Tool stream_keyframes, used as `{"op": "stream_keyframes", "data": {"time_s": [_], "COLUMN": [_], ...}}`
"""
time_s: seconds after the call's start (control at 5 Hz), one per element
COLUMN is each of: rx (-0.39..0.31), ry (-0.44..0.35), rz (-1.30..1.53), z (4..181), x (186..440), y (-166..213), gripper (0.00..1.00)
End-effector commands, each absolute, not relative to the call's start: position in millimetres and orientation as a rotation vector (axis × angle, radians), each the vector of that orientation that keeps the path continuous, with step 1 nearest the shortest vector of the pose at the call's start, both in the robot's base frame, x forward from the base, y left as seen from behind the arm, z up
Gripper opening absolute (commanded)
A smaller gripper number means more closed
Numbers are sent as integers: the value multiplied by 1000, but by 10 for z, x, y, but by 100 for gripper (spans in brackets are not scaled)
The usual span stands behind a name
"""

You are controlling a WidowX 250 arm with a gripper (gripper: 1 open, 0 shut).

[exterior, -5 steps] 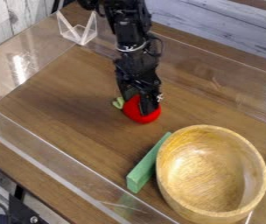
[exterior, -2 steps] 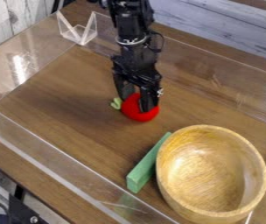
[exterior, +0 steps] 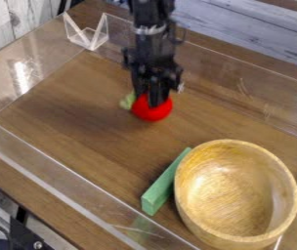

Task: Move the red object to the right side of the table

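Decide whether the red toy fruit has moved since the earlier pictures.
Yes. The red toy fruit sits higher in view, farther from the green block, with the hand.

Beyond the enclosure: pale whitewashed horizontal wooden planks (exterior: 249,24) across the top right, more pale boards (exterior: 8,24) at upper left. Small clear acrylic triangular stand (exterior: 83,29) at the far edge. Bright diffuse light, glare on the clear acrylic wall panels (exterior: 60,200). Dark clutter, unidentifiable, at bottom left.
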State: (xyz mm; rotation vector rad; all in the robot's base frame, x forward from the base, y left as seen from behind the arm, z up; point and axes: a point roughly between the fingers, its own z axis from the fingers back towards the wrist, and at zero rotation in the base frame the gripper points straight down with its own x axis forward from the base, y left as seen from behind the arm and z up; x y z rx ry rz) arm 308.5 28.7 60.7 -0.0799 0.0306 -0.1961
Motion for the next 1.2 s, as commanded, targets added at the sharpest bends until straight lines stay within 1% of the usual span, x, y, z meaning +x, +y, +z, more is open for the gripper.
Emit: {"op": "stream_keyframes", "data": {"time_s": [0.0,0.2,0.4,0.8,1.0], "rx": [-19,-23,-30,-19,13], "ry": [-54,-58,-62,-62,-49], "rz": [-314,-425,-497,-592,-605], "z": [1048,1023,968,794,876], "x": [3367,3546,3664,3548,3490], "y": [-72,-408,-728,-731,-649], "gripper": [0,0,0,0,0]}}
